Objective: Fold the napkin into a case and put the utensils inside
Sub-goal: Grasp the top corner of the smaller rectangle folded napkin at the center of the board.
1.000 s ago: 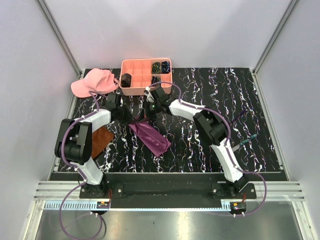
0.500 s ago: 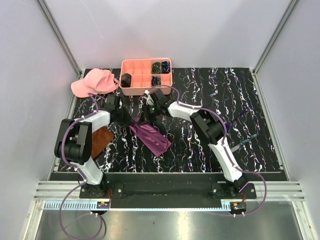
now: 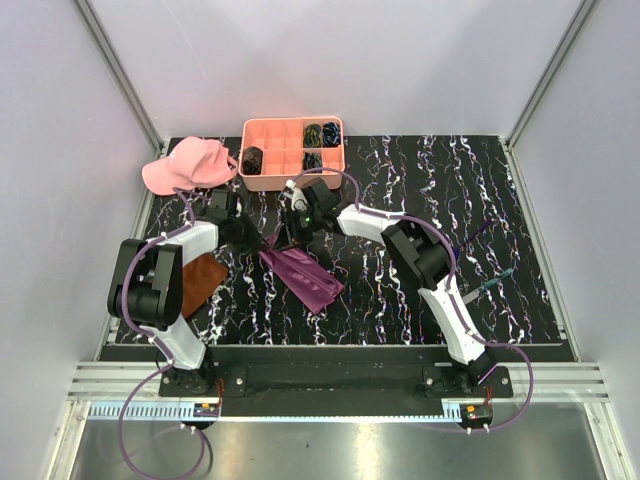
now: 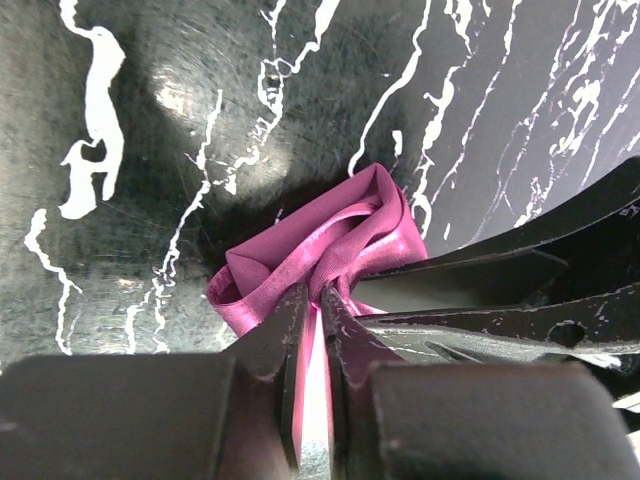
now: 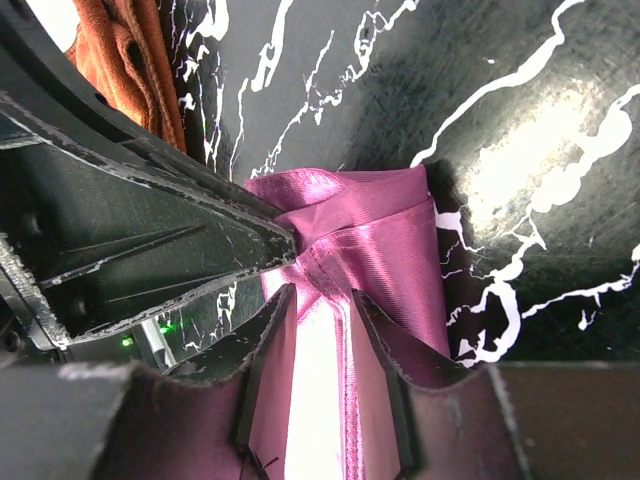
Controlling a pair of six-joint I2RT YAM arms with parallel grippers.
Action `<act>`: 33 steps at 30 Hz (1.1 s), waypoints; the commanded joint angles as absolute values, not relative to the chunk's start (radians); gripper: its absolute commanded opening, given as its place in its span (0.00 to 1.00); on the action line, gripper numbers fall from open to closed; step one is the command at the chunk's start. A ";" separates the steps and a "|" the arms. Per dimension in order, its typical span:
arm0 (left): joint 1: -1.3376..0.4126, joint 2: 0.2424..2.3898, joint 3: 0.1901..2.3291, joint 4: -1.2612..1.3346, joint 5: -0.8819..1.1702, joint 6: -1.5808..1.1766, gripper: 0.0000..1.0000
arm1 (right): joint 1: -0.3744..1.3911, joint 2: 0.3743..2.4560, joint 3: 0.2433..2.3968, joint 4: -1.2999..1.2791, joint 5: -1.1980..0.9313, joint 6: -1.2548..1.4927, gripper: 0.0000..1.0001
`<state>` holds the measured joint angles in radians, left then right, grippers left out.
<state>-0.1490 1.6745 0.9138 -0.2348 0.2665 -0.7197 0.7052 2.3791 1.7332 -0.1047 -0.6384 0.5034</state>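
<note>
The magenta napkin (image 3: 303, 274) lies as a folded strip slanting across the dark marbled table, its upper end bunched up (image 4: 325, 238). My left gripper (image 3: 254, 239) is at that end, jaws shut on a pinch of the cloth (image 4: 312, 300). My right gripper (image 3: 291, 233) faces it from the other side; its jaws (image 5: 320, 297) stand apart, and the napkin's hem (image 5: 345, 250) lies loosely between them. The two grippers' fingers almost touch. Slim pale utensils (image 3: 495, 283) lie at the far right beside the right arm, partly hidden.
A rust-brown cloth (image 3: 203, 280) lies beside the left arm. A pink cap (image 3: 190, 163) sits at the back left. A salmon compartment tray (image 3: 290, 183) behind the grippers holds dark coiled bundles (image 3: 322, 132).
My right gripper's jaws have parted around the napkin's end and it has shifted slightly left and back. The left gripper keeps its pinch; the napkin has barely moved.
</note>
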 commanded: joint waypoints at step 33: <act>-0.143 1.615 0.901 -0.166 0.410 -0.779 0.17 | 0.738 2.273 1.755 -0.133 -0.488 0.416 0.00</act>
<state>-0.1390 1.6745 0.9138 -0.1829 0.3969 -0.7940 0.7284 2.3615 1.7466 -0.1390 -0.5381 0.4149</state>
